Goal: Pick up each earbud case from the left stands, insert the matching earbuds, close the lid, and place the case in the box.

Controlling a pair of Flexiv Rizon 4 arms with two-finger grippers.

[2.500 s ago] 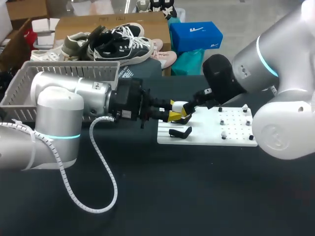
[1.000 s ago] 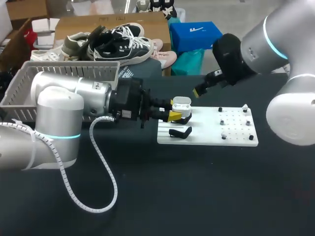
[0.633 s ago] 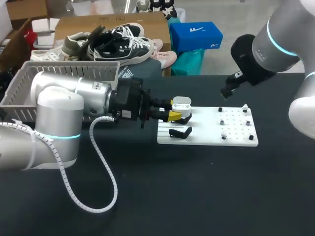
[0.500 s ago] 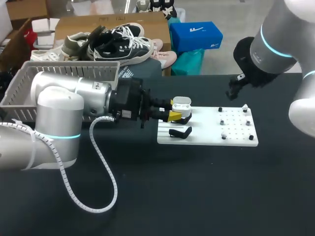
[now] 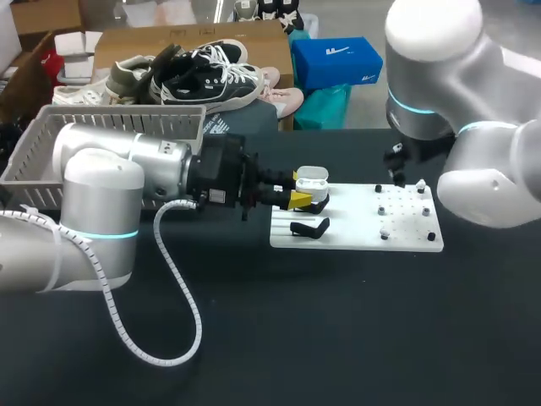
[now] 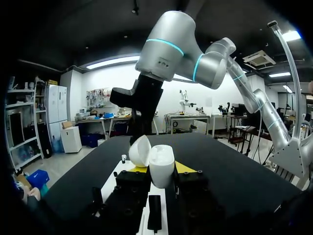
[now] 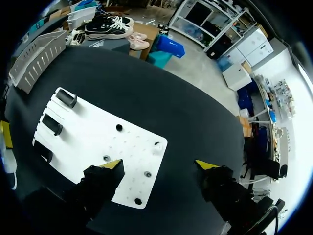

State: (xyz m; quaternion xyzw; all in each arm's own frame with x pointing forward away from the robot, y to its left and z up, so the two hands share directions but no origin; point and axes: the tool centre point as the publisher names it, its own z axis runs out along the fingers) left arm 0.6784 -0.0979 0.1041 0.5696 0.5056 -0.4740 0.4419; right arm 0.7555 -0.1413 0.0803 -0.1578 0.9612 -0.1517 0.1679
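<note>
Head view shows the dark surface (image 5: pixel 338 338) with a grey basket (image 5: pixel 51 144) at its far left and a white board (image 5: pixel 355 233) near the middle. The left end effector (image 6: pixel 161 168) is clamped on the open white case (image 6: pixel 161 161), held above the board's black stands (image 5: pixel 309 228). The right end effector (image 7: pixel 159 164), fingers wide apart, hovers over the board, well apart from the case.

Black table (image 5: pixel 338 338), seen from above. A white board (image 5: pixel 351 224) (carrying black stands (image 5: pixel 308 227) at its left end) lies flat near the middle; a grey mesh basket (image 5: pixel 38 148) sits at the far left.
</note>
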